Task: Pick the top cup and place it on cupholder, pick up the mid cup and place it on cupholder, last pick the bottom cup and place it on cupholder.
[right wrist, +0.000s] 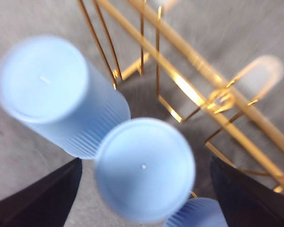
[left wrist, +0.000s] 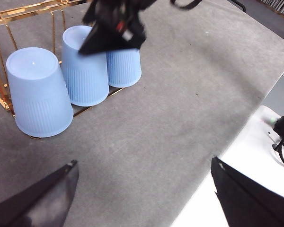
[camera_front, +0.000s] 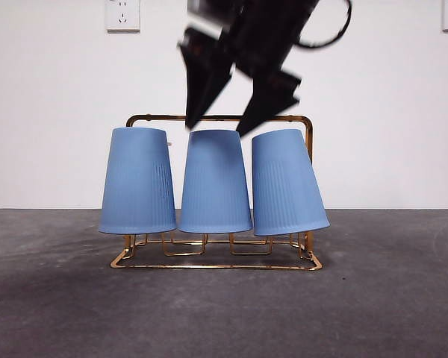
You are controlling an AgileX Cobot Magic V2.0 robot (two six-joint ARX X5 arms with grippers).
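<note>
Right tool (camera_front: 239, 104), jaws spread and holding nothing, hung above three upturned blue cups: left cup (camera_front: 138, 181), middle cup (camera_front: 215, 181), tilted right cup (camera_front: 286, 183), all on the gold cupholder (camera_front: 216, 262); a straight upward retreat seemed safest, while the left tool (left wrist: 142, 198) waited spread over the worktop (camera_front: 388, 298).

No readable text, labels, brands or numbers anywhere. Blue cups (camera_front: 215, 183) — plain ribbed sides, bare bases, no print. Gold cupholder (camera_front: 218, 118) — bare wire, no markings. Small red and white patch on right gripper (left wrist: 114, 35) in left wrist view, too blurred to read. Wall sockets (camera_front: 122, 14): no lettering legible.
</note>
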